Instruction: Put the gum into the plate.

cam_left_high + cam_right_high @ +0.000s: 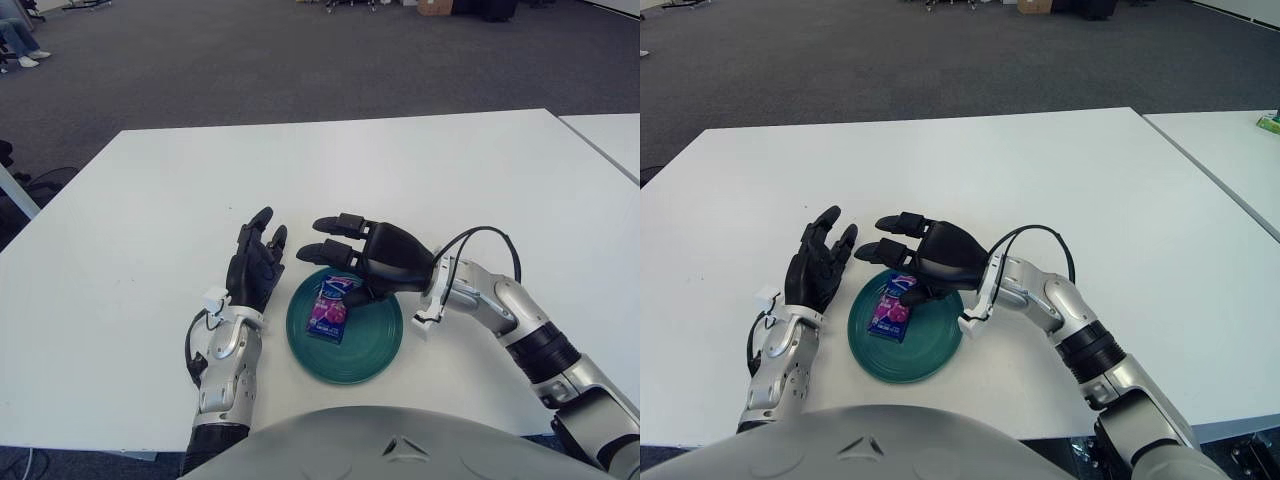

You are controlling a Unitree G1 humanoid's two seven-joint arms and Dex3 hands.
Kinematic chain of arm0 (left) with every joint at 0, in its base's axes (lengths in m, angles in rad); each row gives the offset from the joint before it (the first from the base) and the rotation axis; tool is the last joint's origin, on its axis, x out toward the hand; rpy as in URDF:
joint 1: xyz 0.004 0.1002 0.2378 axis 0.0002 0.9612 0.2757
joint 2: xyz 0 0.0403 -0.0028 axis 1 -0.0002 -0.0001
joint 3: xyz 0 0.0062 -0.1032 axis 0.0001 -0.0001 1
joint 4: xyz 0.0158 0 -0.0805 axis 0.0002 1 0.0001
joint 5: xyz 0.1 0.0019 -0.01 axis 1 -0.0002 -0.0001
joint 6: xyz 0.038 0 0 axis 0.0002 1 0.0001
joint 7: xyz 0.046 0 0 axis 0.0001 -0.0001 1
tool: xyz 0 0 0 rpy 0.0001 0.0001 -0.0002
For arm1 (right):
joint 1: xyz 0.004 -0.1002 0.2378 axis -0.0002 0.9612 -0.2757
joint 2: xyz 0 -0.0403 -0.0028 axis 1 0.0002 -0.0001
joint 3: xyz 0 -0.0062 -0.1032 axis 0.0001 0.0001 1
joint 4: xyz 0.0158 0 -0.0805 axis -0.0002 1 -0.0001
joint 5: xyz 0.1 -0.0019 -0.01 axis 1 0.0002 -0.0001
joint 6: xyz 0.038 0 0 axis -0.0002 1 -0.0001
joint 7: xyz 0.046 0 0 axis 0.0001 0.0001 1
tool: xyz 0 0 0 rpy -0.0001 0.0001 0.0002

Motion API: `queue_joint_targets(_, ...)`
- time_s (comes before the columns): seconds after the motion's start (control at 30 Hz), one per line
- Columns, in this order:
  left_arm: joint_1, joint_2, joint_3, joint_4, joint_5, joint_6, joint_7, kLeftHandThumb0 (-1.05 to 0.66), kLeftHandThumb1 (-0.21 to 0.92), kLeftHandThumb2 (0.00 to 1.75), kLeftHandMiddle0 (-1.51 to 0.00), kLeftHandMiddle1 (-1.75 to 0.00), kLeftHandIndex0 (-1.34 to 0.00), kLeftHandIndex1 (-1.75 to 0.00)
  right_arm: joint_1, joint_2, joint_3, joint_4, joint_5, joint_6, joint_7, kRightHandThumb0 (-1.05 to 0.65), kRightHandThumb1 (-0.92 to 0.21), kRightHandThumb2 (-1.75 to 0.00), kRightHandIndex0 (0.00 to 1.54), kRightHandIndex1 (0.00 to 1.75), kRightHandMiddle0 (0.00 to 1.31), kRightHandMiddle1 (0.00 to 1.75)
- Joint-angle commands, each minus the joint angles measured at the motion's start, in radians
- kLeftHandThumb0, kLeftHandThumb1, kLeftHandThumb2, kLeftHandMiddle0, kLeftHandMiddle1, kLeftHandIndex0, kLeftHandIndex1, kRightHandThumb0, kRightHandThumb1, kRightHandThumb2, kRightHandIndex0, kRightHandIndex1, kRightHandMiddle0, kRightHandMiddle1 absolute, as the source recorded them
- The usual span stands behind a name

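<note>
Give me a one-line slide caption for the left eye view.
Right hand open above the green plate, gum pack lying in it; left hand open beside the plate's left.

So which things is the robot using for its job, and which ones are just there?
For the job:
gum packet, lying in the plate
green plate
right hand, fingers spread above the gum

Just there:
left hand, open beside the plate's left edge
white table
second table at right
</note>
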Motion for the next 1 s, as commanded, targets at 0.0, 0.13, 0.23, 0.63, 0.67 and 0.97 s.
queue_joint_targets(0.0, 0.008, -0.008, -0.006, -0.019, 0.014, -0.017, -0.008, -0.92, 0.92, 1.1, -0.29, 0.0, 0.0, -0.5, 0.002, 0.021, -0.012, 0.032, 0.028, -0.015, -0.051, -0.95, -0.92, -0.99, 0.07, 0.0, 0.0, 0.21)
queue_joint_targets(0.13, 0.018, 0.008, -0.011, -0.029, 0.019, -0.014, -0.021, -0.94, 0.92, 1.12, -0.24, 0.0, 0.0, -0.42, 0.002, 0.028, -0.014, 0.059, 0.057, -0.033, -0.069, -1.0, -0.92, -1.02, 0.07, 0.0, 0.0, 0.2)
queue_joint_targets(0.23, 0.021, 0.016, -0.013, -0.029, 0.024, -0.017, -0.031, -0.94, 0.92, 1.12, -0.23, 0.0, 0.0, -0.41, 0.003, 0.034, -0.019, 0.07, 0.063, -0.039, -0.084, -1.02, -0.92, -1.03, 0.07, 0.0, 0.0, 0.2)
queue_joint_targets(0.63, 0.034, 0.05, -0.027, -0.03, 0.093, -0.085, -0.062, -0.99, 0.92, 1.12, -0.18, 0.0, 0.0, -0.32, 0.041, 0.111, -0.032, 0.176, 0.383, 0.013, 0.004, -0.96, -0.92, -1.07, 0.1, 0.01, 0.0, 0.24)
queue_joint_targets(0.67, 0.034, 0.052, -0.028, -0.03, 0.107, -0.09, -0.056, -0.99, 0.92, 1.12, -0.18, 0.0, 0.0, -0.32, 0.043, 0.119, -0.036, 0.188, 0.416, 0.023, 0.018, -0.96, -0.92, -1.07, 0.1, 0.01, 0.0, 0.24)
queue_joint_targets(0.97, 0.062, 0.045, -0.028, -0.055, 0.214, -0.096, 0.015, -1.04, 0.92, 1.1, -0.15, 0.0, 0.0, -0.33, 0.07, 0.21, -0.128, 0.219, 0.682, 0.202, 0.108, -0.93, -0.92, -1.03, 0.07, 0.0, 0.0, 0.09)
